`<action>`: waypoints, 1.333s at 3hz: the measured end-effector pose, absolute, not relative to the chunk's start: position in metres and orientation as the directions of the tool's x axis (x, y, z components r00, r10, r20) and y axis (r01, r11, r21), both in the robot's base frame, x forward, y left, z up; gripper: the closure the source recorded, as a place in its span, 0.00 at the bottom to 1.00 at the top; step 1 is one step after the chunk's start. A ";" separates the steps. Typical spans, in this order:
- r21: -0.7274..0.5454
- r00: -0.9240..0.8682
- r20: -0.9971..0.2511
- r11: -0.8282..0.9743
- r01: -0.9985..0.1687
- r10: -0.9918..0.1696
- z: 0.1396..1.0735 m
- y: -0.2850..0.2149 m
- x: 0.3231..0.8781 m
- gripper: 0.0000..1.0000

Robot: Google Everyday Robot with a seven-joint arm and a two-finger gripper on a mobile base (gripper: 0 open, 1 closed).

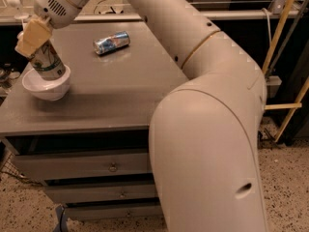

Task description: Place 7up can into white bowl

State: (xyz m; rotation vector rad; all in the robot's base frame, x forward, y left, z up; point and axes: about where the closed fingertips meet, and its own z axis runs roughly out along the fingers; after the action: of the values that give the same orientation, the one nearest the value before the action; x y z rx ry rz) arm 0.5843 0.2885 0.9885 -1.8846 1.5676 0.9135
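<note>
The 7up can [48,63] is pale with a green band. It stands tilted with its lower end inside the white bowl [35,87], which sits near the front left corner of the grey cabinet top [111,86]. My gripper [35,41], with tan pads, is at the can's top end and shut on it, hiding the can's top. The arm reaches in from the right across the upper part of the view.
A blue and silver can [112,42] lies on its side at the back middle of the cabinet top. The cabinet has drawers [87,166] below. My arm's large white body [207,144] fills the right foreground. A yellow frame [285,47] stands at the far right.
</note>
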 end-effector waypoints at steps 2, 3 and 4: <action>0.053 0.043 -0.788 -0.136 -0.989 -0.614 0.991 0.308 0.587 1.00; 0.049 0.031 -0.799 -0.117 -0.992 -0.600 0.986 0.313 0.590 1.00; 0.039 0.017 -0.818 -0.084 -0.996 -0.576 0.971 0.314 0.604 1.00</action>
State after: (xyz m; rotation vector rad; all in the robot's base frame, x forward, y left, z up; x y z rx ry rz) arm 0.6038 0.3140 0.9711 -1.7184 1.6118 0.9319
